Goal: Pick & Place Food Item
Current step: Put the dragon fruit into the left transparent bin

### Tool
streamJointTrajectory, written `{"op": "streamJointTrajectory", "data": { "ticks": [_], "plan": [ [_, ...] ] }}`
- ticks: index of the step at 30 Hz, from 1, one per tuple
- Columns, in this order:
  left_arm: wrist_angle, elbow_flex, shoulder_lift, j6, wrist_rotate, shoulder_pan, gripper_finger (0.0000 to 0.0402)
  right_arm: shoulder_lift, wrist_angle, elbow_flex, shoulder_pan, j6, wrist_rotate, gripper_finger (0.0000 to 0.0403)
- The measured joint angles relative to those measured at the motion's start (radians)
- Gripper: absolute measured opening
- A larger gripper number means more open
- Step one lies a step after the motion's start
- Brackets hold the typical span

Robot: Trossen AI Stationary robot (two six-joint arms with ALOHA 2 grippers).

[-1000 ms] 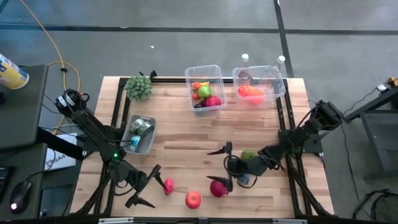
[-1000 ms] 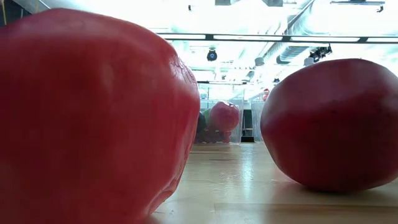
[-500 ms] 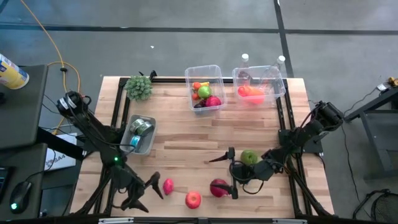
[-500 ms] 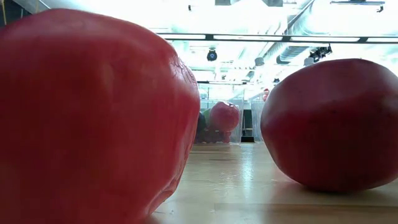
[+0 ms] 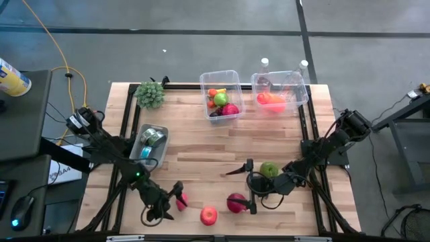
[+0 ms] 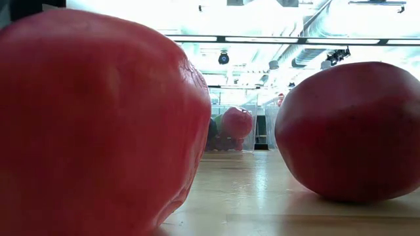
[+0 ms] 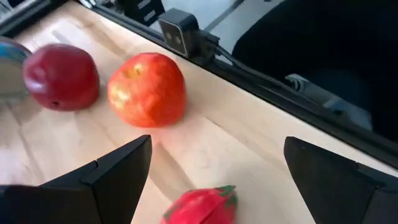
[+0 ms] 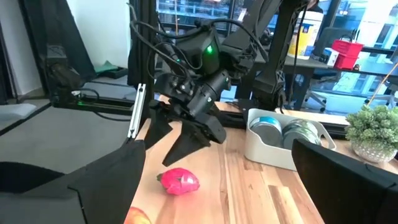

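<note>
1. Left gripper: jaws apart, empty, hovering over the pink fruit near the table's front edge.
2. Advice: centre the jaws on the fruit, descend straight, then close gently.
3. Right gripper: jaws apart, idle beside the dark red apple.

Look down and you've got a grey concrete floor all around your table, with dark seams cutting across it and a yellow cable snaking in from the upper left. There's a dark desk off to that side, a computer mouse sitting near its corner. Now from table height you're staring into a bright ceiling, long strip lights glaring, grey ducts running overhead (a small round camera hangs there too). Over the right wrist, you see big windows, blue office chairs and a red bin.
</note>
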Motion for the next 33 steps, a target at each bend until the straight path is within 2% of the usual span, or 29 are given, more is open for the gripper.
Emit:
{"op": "streamJointTrajectory", "data": {
  "ticks": [5,11,15,23,33],
  "plan": [
    [-0.05,0.0,0.0,0.012,0.014,0.038,0.0356,0.0,0.017,0.0,-0.007,0.012,-0.001,0.0394],
    [-0.139,0.0,0.0,-0.011,0.096,0.091,0.0356,0.0,-0.005,0.0,-0.008,0.042,-0.055,0.0394],
    [-0.179,0.0,0.004,0.022,0.144,0.112,0.0356,0.011,-0.002,0.0,-0.008,0.043,-0.053,0.0394],
    [-0.174,0.0,0.076,0.115,0.192,0.136,0.0356,0.013,-0.003,0.0,-0.034,0.076,-0.054,0.0394],
    [-0.12,0.0,0.078,0.19,0.235,0.173,0.0355,0.027,-0.003,0.0,-0.038,0.077,-0.052,0.0394]
  ]
}}
